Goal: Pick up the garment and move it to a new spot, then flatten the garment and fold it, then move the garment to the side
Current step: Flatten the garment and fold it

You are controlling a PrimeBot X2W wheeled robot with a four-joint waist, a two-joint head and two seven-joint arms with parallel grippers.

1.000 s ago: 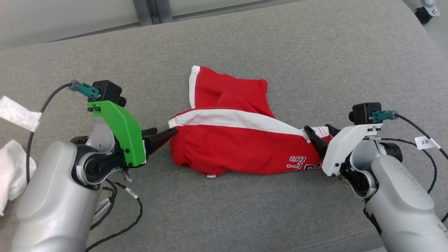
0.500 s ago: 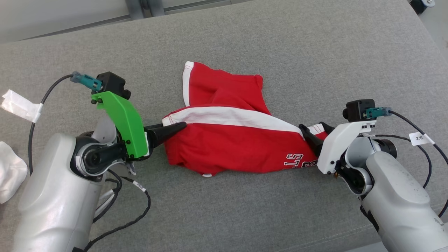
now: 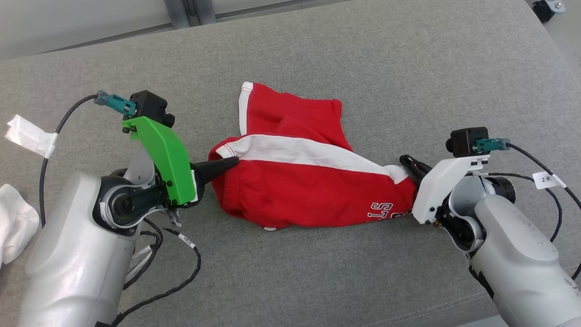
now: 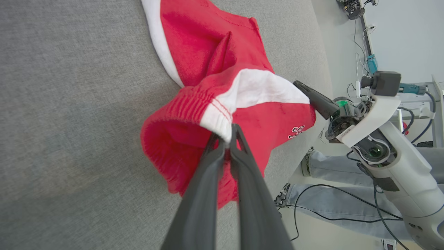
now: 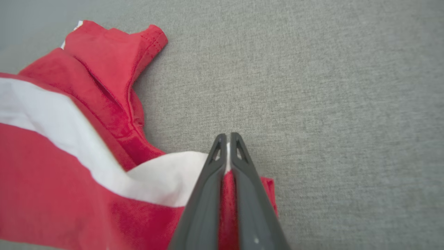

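Lying crumpled on the grey fabric surface (image 3: 317,54), the red garment (image 3: 299,190) with its broad white stripe stretches between the two arms. The left fingers (image 3: 218,167) are clenched on the garment's left end, where the white stripe meets the ribbed red waistband. In the left wrist view these dark fingers (image 4: 204,187) press together with the white hem edge pinched between their tips, and the waistband opening gapes to one side of them. The right fingers (image 3: 411,165) are clenched on the opposite end, at the far tip of the white stripe. In the right wrist view those fingers (image 5: 206,194) stand closed, with a sliver of white cloth at the tips and red cloth between them lower down. Between the two grips the garment rests on the surface, its white lettering upside down near the right end. A folded red part with a white edge lies flat beyond the stripe, farther from the robot. A white cloth (image 3: 13,227) lies at the left edge of the head view, well apart from the garment.
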